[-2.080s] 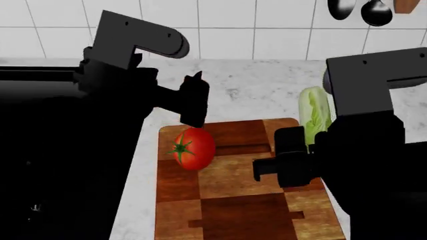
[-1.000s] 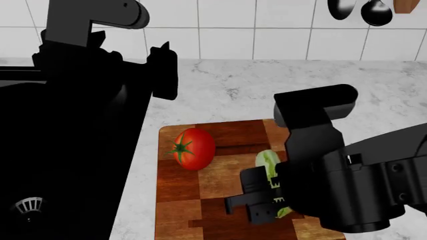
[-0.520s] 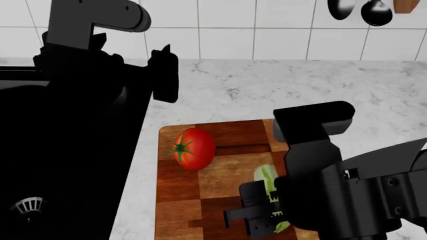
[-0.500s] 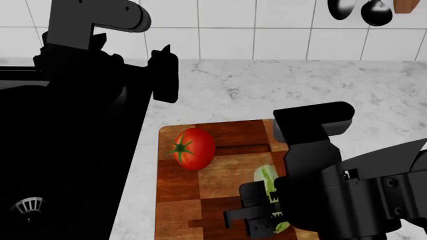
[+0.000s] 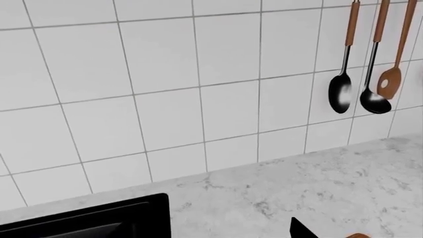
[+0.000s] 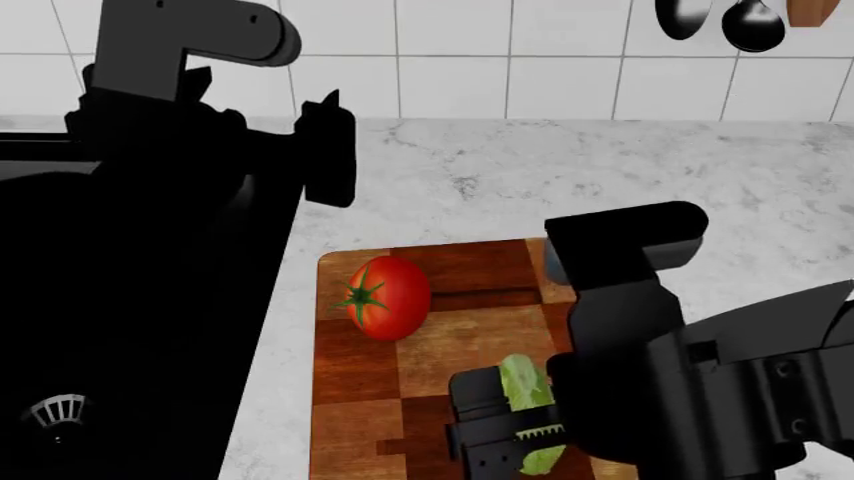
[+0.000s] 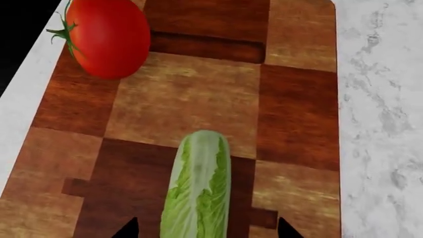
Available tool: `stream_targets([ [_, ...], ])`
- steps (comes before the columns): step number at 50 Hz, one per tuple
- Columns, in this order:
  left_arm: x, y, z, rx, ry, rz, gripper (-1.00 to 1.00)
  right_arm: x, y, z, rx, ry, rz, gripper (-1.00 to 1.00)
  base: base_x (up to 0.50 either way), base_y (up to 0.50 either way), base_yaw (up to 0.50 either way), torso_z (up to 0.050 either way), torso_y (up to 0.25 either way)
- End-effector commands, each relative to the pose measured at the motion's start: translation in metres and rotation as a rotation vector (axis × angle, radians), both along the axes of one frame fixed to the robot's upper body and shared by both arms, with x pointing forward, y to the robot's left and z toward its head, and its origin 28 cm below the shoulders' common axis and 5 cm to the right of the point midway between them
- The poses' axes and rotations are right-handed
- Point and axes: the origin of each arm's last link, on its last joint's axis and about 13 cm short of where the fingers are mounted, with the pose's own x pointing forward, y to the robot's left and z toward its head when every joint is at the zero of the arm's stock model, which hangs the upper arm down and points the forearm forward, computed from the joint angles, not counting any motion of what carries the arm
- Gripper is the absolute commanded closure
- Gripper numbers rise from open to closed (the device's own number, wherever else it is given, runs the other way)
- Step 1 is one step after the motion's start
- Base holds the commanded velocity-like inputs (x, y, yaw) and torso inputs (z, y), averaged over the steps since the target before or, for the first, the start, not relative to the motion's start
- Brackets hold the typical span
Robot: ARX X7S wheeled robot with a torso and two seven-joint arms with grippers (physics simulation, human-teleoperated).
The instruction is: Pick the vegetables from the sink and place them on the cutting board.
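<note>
The red tomato (image 6: 387, 298) (image 7: 109, 37) sits on the far left part of the checkered wooden cutting board (image 6: 454, 360) (image 7: 297, 124). The pale green napa cabbage (image 6: 523, 385) (image 7: 198, 193) lies lengthwise on the board's near half. My right gripper (image 6: 514, 428) (image 7: 206, 230) is open, its tips standing well off either side of the cabbage and not touching it. My left gripper (image 6: 327, 150) hangs open and empty above the counter beside the black sink (image 6: 134, 330) (image 5: 99, 220); both fingertips show in the left wrist view.
White marble counter (image 6: 534, 180) surrounds the board. A tiled wall stands behind it with ladles and a spatula (image 5: 363, 94) (image 6: 727, 20) hanging at the right. A silver drain grate (image 6: 56, 410) shows in the sink. My right arm covers the board's near right corner.
My right gripper has opened, letting go of the cabbage, which now lies on the board nearer the front. Tomato and left arm have stayed put.
</note>
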Motion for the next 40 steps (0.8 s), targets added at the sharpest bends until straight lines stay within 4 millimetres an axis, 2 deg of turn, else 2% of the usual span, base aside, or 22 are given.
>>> stream_targets([
  [1,-0.002,-0.005,0.007,-0.039,-0.009,-0.053,-1.0,-0.002,0.002,0.032,0.068,-0.123,0.016,-1.0,0.0,0.0,0.0,0.0,0.0],
  [8,-0.002,-0.006,0.003,-0.036,-0.016,-0.05,-1.0,-0.007,0.0,0.048,0.046,-0.255,0.017,-1.0,0.0,0.0,0.0,0.0,0.0],
  [18,-0.018,0.002,-0.016,0.033,-0.115,0.02,-1.0,-0.015,0.0,0.038,-0.029,-0.571,-0.004,-1.0,0.0,0.0,0.0,0.0,0.0],
  [26,-0.051,0.015,-0.023,0.0,-0.174,0.059,-1.0,-0.027,0.001,0.035,-0.003,-0.769,-0.074,-1.0,0.0,0.0,0.0,0.0,0.0],
  [33,-0.075,0.017,-0.044,0.048,-0.264,0.08,-1.0,-0.044,0.0,0.013,0.065,-0.877,-0.113,-1.0,0.0,0.0,0.0,0.0,0.0],
  [40,-0.098,0.022,-0.045,-0.037,-0.304,0.056,-1.0,-0.057,-0.002,0.006,0.047,-0.982,-0.107,-1.0,0.0,0.0,0.0,0.0,0.0],
])
